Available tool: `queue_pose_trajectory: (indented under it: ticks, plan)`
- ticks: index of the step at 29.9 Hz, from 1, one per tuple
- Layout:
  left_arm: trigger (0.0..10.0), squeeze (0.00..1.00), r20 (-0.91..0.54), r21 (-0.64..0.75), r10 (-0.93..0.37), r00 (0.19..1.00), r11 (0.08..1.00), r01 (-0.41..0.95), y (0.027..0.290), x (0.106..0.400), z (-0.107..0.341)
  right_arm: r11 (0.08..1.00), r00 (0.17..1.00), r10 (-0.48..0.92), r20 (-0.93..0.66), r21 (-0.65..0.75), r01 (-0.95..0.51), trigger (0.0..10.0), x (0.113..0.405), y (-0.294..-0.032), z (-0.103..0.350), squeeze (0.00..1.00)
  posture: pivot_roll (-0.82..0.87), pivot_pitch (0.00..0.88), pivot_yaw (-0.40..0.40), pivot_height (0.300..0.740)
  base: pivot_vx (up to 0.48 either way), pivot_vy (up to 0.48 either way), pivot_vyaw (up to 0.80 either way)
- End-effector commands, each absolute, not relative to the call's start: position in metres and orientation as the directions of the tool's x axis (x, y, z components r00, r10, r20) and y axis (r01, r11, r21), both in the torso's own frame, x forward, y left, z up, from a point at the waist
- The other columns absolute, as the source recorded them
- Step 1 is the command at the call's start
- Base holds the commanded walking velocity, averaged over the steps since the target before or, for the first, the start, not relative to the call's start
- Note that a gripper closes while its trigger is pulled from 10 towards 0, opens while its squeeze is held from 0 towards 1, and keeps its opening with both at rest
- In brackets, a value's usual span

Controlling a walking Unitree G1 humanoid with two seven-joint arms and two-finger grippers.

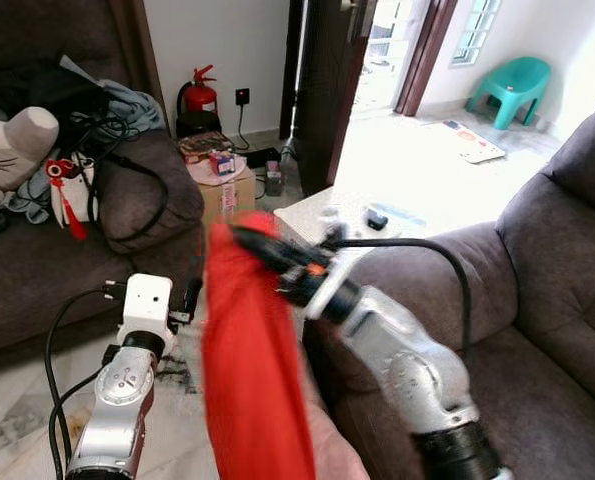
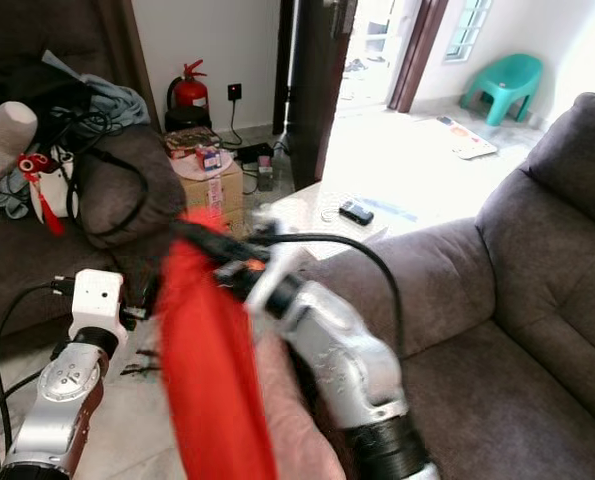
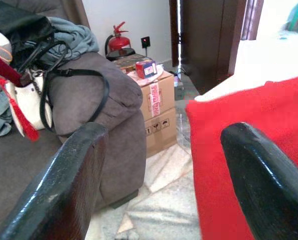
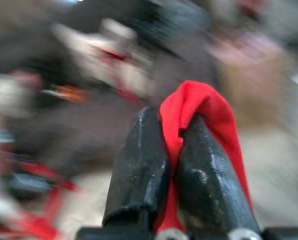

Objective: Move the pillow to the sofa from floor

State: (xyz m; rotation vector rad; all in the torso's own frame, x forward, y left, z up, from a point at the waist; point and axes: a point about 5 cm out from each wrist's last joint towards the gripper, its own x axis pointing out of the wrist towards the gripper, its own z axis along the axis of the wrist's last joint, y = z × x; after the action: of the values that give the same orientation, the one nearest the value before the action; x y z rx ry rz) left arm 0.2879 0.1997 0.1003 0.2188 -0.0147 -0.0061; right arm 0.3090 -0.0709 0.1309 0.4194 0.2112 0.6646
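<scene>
Upright, long axis vertical — red pillow pinched in right claw.

The red pillow is running off the head views' lower edge, hiding the floor behind it. Motion blur is smearing everything beyond the right gripper in its wrist view.

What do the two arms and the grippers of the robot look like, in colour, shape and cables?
Both arms are silver metal with rounded casings. The right arm has a black cuff near its base, an orange mark near the wrist, and a black cable arching over it. The left arm carries a white boxy module, with black cables looping beside it. Each gripper, left gripper and right gripper, has two long, glossy black fingers with rounded tips.
</scene>
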Motion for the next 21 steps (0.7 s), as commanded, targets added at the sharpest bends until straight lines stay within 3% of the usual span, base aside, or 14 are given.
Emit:
queue_pose_trajectory:
  ticks: [1,5,14,16,18,21]
  plan:
    - [10.0,0.0,0.019,0.207,-0.034,0.999,0.978,0.029,0.192,0.292,0.1,0.805,0.869,0.494,-0.019,0.387,-0.449,10.0,0.324,-0.089,0.14,0.0,0.17,0.0,-0.112,0.74,0.0,0.0,0.0]
    - [10.0,0.0,0.019,0.204,-0.035,0.999,0.978,0.031,0.192,0.291,0.1,0.874,0.909,0.39,-0.143,0.367,-0.317,10.0,0.326,-0.1,0.105,0.0,0.18,0.0,-0.111,0.74,0.0,0.0,0.0]
    - [10.0,0.0,-0.006,0.162,-0.021,1.0,0.987,0.022,0.195,0.287,0.094,0.947,0.868,0.28,-0.41,0.265,-0.18,10.0,0.303,-0.113,0.028,0.0,0.19,0.0,-0.112,0.74,0.0,0.0,0.0]
    - [10.0,0.0,-0.02,0.131,-0.012,1.0,0.991,0.014,0.196,0.287,0.091,0.966,0.85,0.254,-0.462,0.157,-0.203,10.0,0.298,-0.119,0.016,0.0,0.19,0.0,-0.114,0.74,0.0,0.0,0.0]
    - [10.0,0.0,-0.036,0.107,-0.017,0.999,0.994,0.021,0.197,0.286,0.089,0.968,0.833,0.248,-0.494,0.163,-0.191,10.0,0.293,-0.124,0.006,0.0,0.19,0.0,-0.117,0.74,0.0,0.0,0.0]
    - [10.0,0.0,-0.076,0.048,-0.041,0.996,0.998,0.045,0.199,0.281,0.083,0.927,0.771,0.375,-0.515,0.219,-0.304,10.0,0.282,-0.12,-0.005,0.0,0.19,0.0,-0.118,0.74,0.0,0.0,0.0]
